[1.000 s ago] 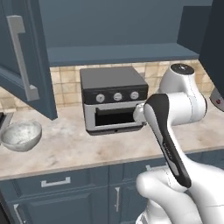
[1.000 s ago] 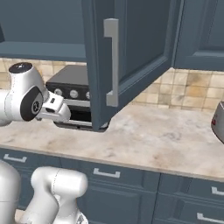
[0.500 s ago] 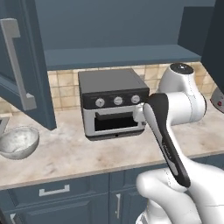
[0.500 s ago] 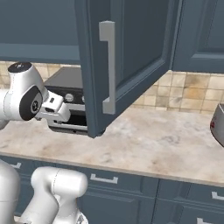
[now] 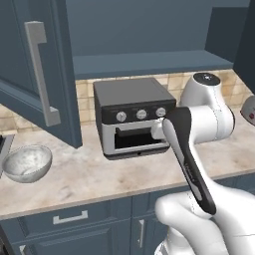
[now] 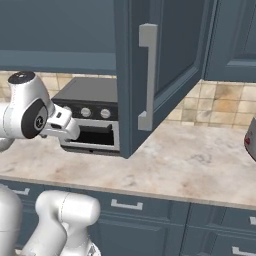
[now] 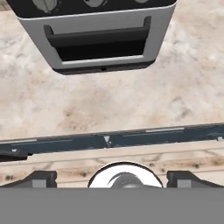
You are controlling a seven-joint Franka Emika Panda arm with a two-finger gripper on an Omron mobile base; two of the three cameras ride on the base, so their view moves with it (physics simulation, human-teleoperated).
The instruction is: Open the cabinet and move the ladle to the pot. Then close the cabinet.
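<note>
The cabinet [image 5: 149, 63] hangs above the counter with both doors swung open. Its left door [image 5: 25, 60] fills the upper left of the left base view. Its right door [image 6: 170, 60], with a long silver handle [image 6: 146, 75], juts toward the right base camera. I see the shelf from above, and the part in view is empty, so no ladle shows. My arm is folded in front of a toaster oven [image 5: 134, 117]. My gripper [image 7: 112, 179] is open and holds nothing, looking down on the counter [image 7: 109, 100] before the oven. A grey object [image 5: 249, 109] is cut off at the right edge.
A pale bowl [image 5: 26, 162] sits on the counter at the left. The toaster oven [image 6: 90, 120] stands against the tiled wall under the cabinet. Blue drawer fronts [image 5: 69, 219] with short handles run below the counter. The open right door overhangs the counter beside the oven.
The whole picture has shifted slightly in both base views, so the camera moved with the base. The arm keeps its folded pose and the doors stay open.
</note>
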